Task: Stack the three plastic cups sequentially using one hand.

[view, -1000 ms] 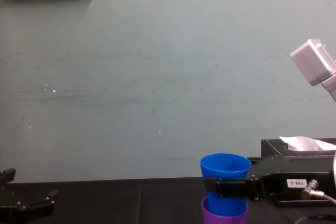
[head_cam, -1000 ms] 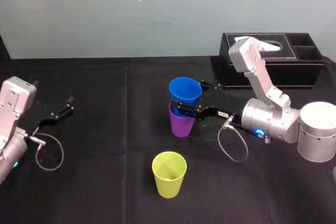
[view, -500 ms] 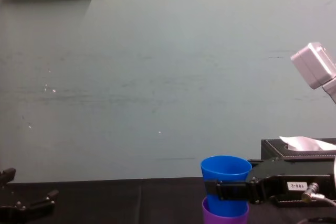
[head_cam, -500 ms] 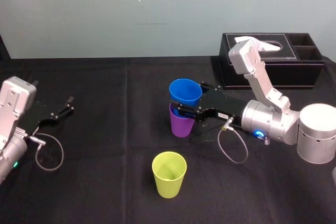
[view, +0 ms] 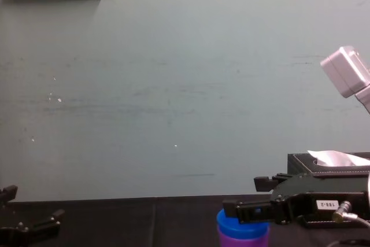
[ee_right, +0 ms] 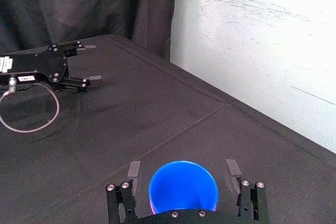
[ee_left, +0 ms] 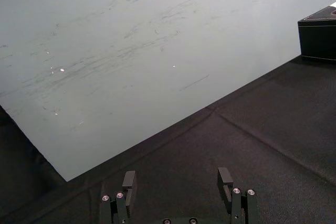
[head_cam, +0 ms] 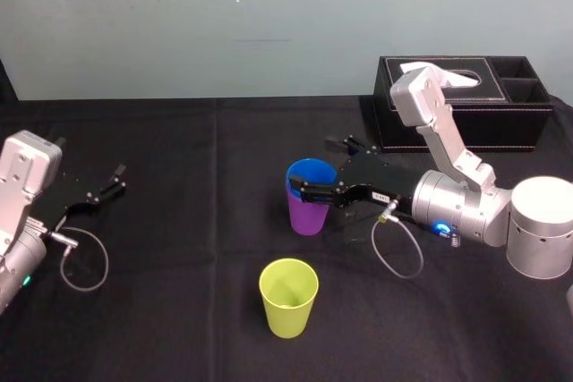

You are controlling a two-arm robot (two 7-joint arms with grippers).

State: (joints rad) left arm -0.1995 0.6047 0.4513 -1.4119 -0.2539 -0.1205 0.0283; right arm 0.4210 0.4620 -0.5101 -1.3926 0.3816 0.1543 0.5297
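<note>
Standing upright robot-ward of the black two-finger right gripper [head_cam: 318,169], spread open around the blue plastic cup [head_cam: 311,173] nested in the purple plastic cup [head_cam: 307,214], the yellow-green tapered plastic cup [head_cam: 288,297] was noted; the left gripper [head_cam: 116,178] was parked far left.

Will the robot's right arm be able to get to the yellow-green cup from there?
Probably yes: the right gripper stands open around the nested blue cup, and the yellow-green cup sits alone nearby, nothing between them.
</note>
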